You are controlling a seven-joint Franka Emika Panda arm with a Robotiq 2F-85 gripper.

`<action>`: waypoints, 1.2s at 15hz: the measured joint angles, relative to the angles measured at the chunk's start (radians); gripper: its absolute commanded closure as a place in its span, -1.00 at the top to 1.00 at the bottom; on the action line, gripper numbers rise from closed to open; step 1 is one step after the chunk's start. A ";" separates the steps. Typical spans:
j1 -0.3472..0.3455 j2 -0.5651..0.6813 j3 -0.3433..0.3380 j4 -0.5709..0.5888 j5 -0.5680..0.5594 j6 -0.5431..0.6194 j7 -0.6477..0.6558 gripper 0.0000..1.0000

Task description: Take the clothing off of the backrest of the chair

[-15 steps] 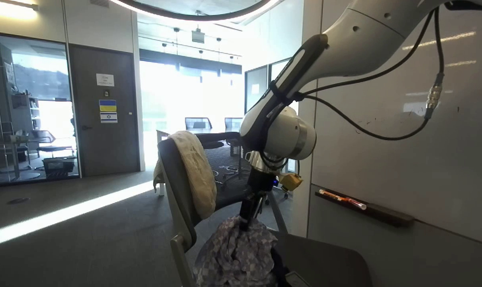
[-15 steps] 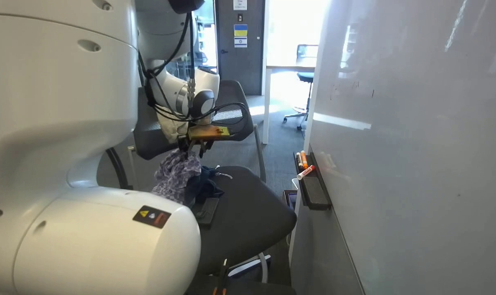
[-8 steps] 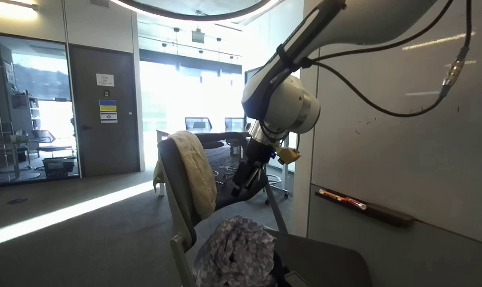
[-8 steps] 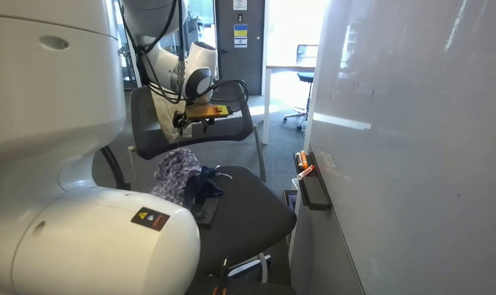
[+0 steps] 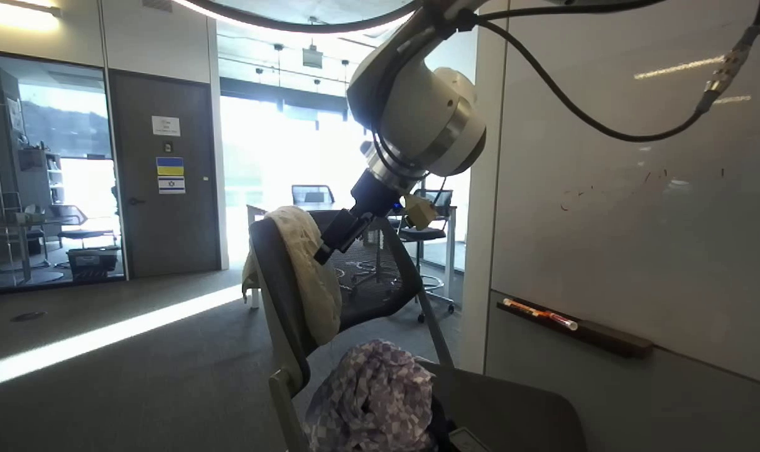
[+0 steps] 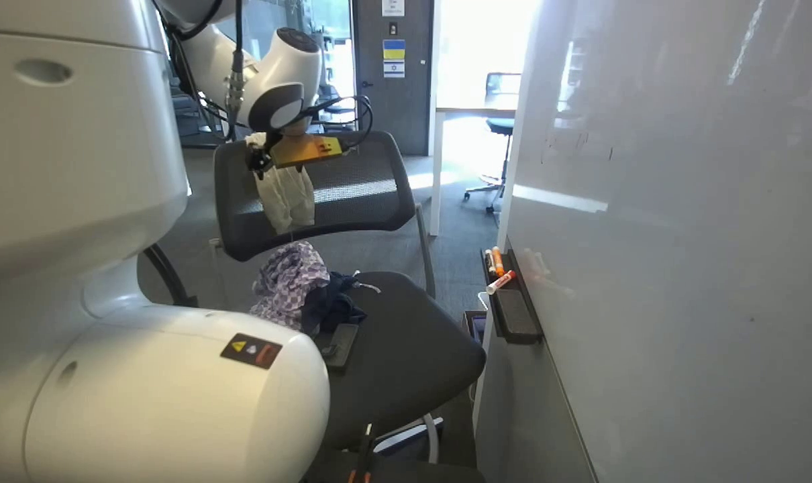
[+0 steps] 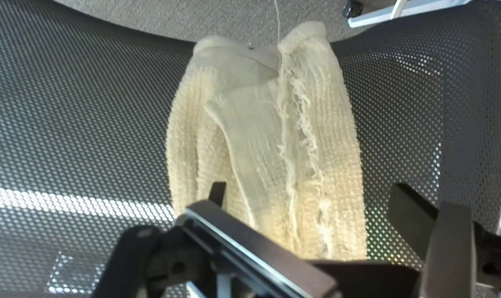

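The grey floor carries the mesh-backed chair and, farther back, a wheeled chair; in an exterior view, bright light slants across it.

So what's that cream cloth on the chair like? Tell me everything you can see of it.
The cream cloth looks like a soft, knobbly knit with a smoother, thinner-looking strip down the middle, a frayed seam beside it, and a thread trailing past its lower end. It lies in lengthwise folds, draped over the top of the dark mesh backrest, with part hanging in front and part behind. The open gripper is right at its front; whether they touch, I can't tell.
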 measured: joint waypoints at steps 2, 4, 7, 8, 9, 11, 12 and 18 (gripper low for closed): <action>0.001 0.005 0.027 0.003 0.102 0.023 -0.115 1.00; 0.001 0.014 0.050 0.006 0.214 0.063 -0.247 1.00; 0.001 0.026 0.075 0.013 0.376 0.130 -0.436 1.00; 0.001 0.031 0.083 0.016 0.422 0.153 -0.491 1.00; 0.001 0.038 0.089 0.021 0.461 0.173 -0.541 1.00; 0.001 0.054 0.099 0.031 0.522 0.194 -0.623 1.00; 0.001 0.063 0.102 0.036 0.547 0.198 -0.657 1.00; 0.001 0.115 0.106 0.089 0.664 0.245 -0.828 0.30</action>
